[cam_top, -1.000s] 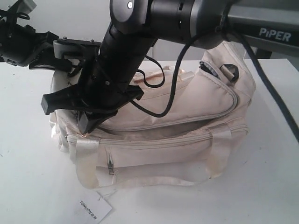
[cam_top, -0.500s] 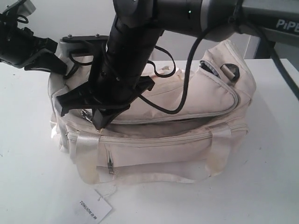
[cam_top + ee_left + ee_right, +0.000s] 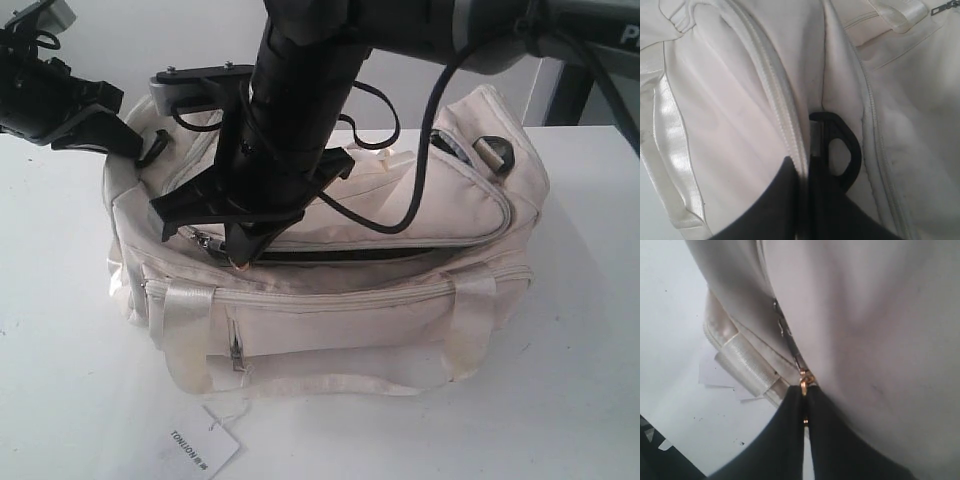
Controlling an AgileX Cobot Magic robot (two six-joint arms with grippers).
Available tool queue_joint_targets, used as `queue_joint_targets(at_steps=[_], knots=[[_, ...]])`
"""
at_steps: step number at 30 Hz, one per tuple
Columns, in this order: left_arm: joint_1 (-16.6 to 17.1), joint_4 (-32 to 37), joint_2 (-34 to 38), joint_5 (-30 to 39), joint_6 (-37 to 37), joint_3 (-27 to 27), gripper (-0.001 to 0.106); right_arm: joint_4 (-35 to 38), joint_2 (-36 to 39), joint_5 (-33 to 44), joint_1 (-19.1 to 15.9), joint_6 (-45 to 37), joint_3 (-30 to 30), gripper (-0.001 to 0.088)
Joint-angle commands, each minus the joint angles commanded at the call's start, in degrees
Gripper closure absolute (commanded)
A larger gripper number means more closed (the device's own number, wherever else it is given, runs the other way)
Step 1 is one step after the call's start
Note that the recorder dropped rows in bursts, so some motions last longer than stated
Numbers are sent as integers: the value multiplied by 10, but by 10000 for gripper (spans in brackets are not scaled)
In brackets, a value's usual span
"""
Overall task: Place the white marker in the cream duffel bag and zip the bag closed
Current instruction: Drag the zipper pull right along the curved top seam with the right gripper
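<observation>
Gold metal glints where the right jaws meet: in the right wrist view they are clenched tight on the zipper pull (image 3: 805,381) of the cream duffel bag (image 3: 400,310), the 2 dark fingers (image 3: 780,440) pressed together with only the pull between them. Compared with 1 second ago, these jaws have travelled up and toward the bag's middle, carrying the pull away from the left end, and the right arm (image 3: 300,90) has swung with them. The left jaws are pinched shut on a fold of cream fabric at the bag's left end, just beside a black strap ring (image 3: 845,150). They hold roughly where they were, while that end of the bag now stands taller. Ahead of the pull a dark slit (image 3: 350,255) lies open under the top flap, so I judge the zipping has begun but most of the run is left. The white marker shows in no view; it is probably already inside, though that cannot be confirmed. Further out, a satin handle strap (image 3: 185,335) hangs down the front, and a paper tag (image 3: 203,445) lies on the white counter (image 3: 60,400).
</observation>
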Motion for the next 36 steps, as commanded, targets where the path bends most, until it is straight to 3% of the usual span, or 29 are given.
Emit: queue_joint_targets(at_steps=[9, 22, 36], knots=[[0, 12, 0, -4, 0, 0, 1053, -26, -18, 0, -8, 0, 0, 868], [0, 55, 0, -20, 0, 0, 1053, -23, -38, 0, -53, 3, 0, 868], [0, 55, 0, -48, 0, 0, 1053, -25, -52, 0, -93, 3, 0, 868]])
